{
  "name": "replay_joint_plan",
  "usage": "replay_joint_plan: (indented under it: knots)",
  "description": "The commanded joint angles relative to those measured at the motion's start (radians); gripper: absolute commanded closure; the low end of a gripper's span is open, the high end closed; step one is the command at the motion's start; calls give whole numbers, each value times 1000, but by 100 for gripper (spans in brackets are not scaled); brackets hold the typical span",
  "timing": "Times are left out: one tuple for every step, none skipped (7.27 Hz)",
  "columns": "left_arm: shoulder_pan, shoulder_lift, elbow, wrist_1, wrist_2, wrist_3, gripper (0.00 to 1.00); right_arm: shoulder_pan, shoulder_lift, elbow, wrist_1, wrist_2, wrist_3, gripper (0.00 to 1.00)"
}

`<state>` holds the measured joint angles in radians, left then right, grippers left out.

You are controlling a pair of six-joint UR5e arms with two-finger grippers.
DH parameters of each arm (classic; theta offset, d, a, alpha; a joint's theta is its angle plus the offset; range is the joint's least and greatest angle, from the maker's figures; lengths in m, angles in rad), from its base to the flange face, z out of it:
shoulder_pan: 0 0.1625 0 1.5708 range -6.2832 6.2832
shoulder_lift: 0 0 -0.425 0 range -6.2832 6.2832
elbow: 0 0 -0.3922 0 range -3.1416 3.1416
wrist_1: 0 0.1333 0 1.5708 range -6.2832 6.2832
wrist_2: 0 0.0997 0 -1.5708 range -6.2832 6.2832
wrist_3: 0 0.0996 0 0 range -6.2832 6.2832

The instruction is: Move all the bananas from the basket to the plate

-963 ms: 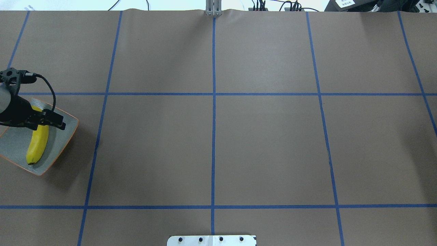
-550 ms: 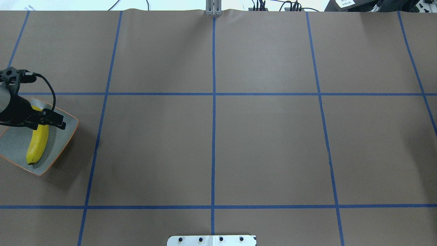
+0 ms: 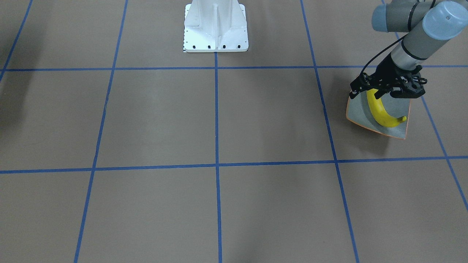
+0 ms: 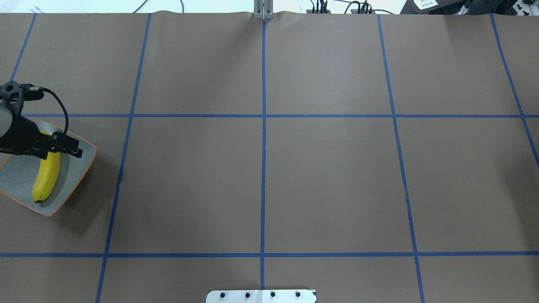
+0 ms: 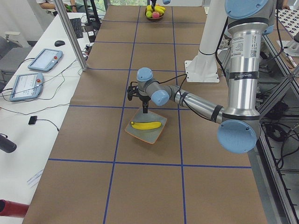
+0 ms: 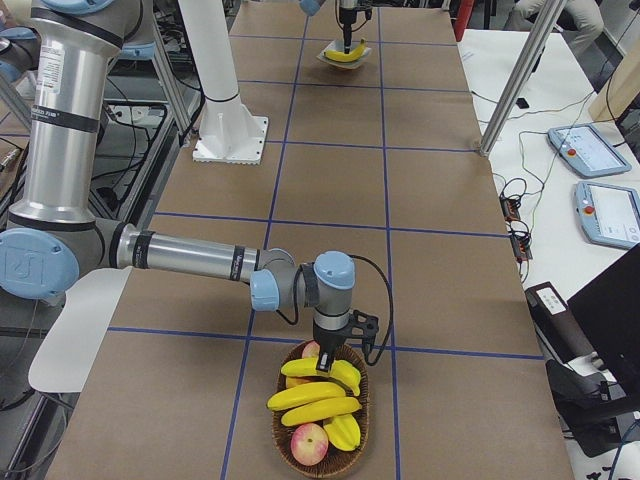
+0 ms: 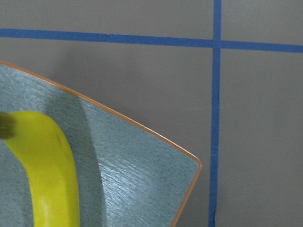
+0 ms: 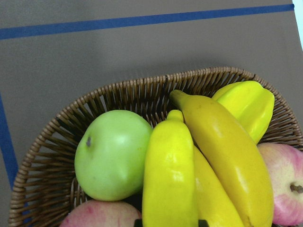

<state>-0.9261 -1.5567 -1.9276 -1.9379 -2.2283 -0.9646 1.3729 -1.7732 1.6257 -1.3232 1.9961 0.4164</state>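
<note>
One banana [image 3: 384,111] lies on the plate [image 3: 360,113]. The left gripper [image 3: 380,94] hangs just over it and holds nothing. It is wide open. At least two bananas [image 8: 222,151] wait in the basket [image 8: 123,92]. The right gripper [image 6: 322,360] has closed on one of them.

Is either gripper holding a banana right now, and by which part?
Left gripper seems to hold nothing: its banana lies on the plate. Right gripper is down among bananas in the basket; it has closed on one.
</note>
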Motion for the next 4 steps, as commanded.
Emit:
replay_joint_plan:
  knots:
    - [1, -12, -4, 0, 1, -23, 1, 17, -21, 75, -13, -3, -65, 100]
    - [1, -13, 1, 0, 1, -22, 1, 62, -17, 82, -37, 1, -136, 100]
    - [3, -16, 4, 0, 1, -22, 1, 66, -20, 129, -54, 4, -189, 100]
    - [3, -19, 4, -1, 1, -23, 1, 66, -26, 208, -59, 25, -192, 100]
